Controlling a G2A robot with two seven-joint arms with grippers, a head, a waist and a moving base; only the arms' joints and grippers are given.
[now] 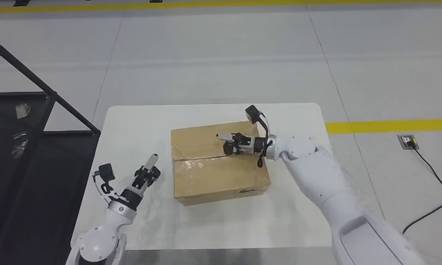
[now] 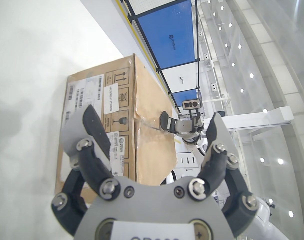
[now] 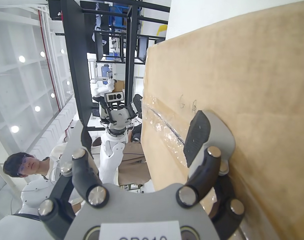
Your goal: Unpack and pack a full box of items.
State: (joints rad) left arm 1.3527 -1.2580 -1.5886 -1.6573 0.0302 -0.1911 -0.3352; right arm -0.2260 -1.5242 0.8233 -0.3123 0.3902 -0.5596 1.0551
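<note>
Closed cardboard box (image 1: 217, 165) sits mid-way across the white table (image 1: 297, 217). Flaps are shut, and clear tape (image 3: 164, 123) runs left to right along the centre seam. There is a dark line down the tape, cannot tell if it is cut through. Shipping labels (image 2: 91, 96) are on the left side face.

Right gripper (image 1: 230, 141) is over the box top, right of centre, just by the seam. Fingers are spread wide and hold nothing. One pad (image 3: 197, 136) lies against or just off the cardboard beside the tape, cannot tell which.

Left gripper (image 1: 146, 172) hangs near-left of the box, apart from it. Its fingers are also wide and empty, facing the labelled side.

Handling, judged:
- **Material:** the box is stiff corrugated board. The walls look rigid, but the top flaps will likely give if pressed at the seam.
- **Weight:** full per the task, so probably heavy. It is too wide for either gripper to span, so open it in place rather than lift it.
- **Tape:** the film looks slick and a flat pad would slide. A fingertip edge needs to dig into the seam or catch a tape end at the left or right edge.
- **Grasp:** once the seam is split, pinch a flap by its free edge along the seam.
- **Bracing:** the left gripper could brace the left face so the box does not skid on the smooth table.
- **Contents:** hidden, so fragility is unknown.
</note>
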